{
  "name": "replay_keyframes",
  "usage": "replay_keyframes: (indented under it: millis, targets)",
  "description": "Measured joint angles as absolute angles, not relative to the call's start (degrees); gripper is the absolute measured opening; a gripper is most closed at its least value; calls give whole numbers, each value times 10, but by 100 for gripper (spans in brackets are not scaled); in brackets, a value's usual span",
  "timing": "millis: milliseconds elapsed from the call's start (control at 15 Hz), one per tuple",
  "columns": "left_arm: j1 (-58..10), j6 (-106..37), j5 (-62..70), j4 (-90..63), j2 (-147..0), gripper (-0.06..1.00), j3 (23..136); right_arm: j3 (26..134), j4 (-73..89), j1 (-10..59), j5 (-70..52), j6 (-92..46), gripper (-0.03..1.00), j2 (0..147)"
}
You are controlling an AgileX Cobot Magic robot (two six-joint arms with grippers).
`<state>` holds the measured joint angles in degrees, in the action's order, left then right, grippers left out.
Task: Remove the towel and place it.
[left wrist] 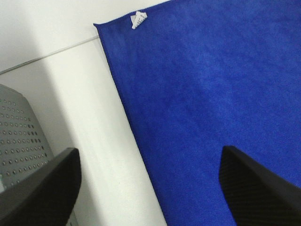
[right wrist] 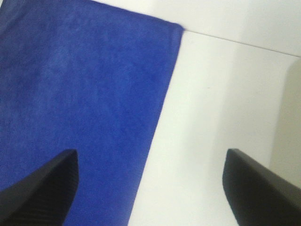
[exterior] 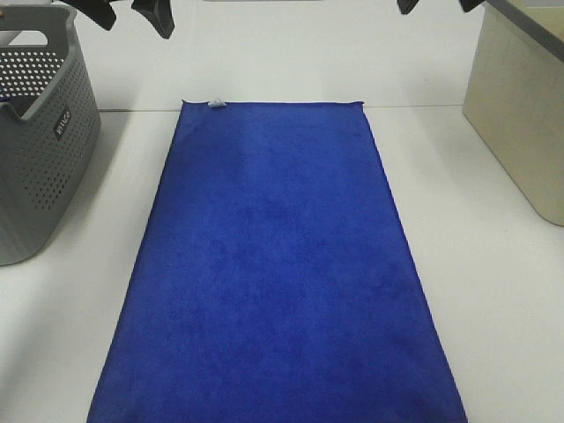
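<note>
The near edge of the towel (exterior: 278,264) is closest to me. The big blue cloth lies flat on the white table (exterior: 493,308), between a grey basket (exterior: 40,150) and a beige box (exterior: 520,106). Its little white tag (exterior: 216,105) sits at a far corner. The left gripper (exterior: 134,13) and the right gripper (exterior: 441,4) hang high above the far end, both with jaws wide apart and holding nothing. What could go wrong? One gripper might pinch only fluff (the cloth lies so flat) and slip off. Or just one side lifts, and the long towel drags and catches the basket.
</note>
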<state>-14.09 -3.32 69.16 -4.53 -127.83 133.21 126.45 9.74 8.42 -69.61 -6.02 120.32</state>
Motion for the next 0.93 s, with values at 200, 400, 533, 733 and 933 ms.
replay_keyframes:
  millis: [200, 400, 533, 733, 933]
  targets:
    - [-136, -23, 694, -33, -1256, 76, 1332, 1265, 73, 70, -697, -23, 81, 1163]
    - [-65, -19, 695, -30, -1237, 76, 1332, 1265, 71, -3, -697, 3, 81, 1141]
    - [-7, -18, 695, -32, -1230, 76, 1332, 1265, 68, -38, -697, 5, 81, 1132]
    - [19, -18, 695, -38, -1223, 76, 1332, 1265, 67, -65, -698, 4, 80, 1123]
    - [20, -19, 696, -34, -1214, 76, 1332, 1251, 70, -65, -698, 0, 80, 1119]
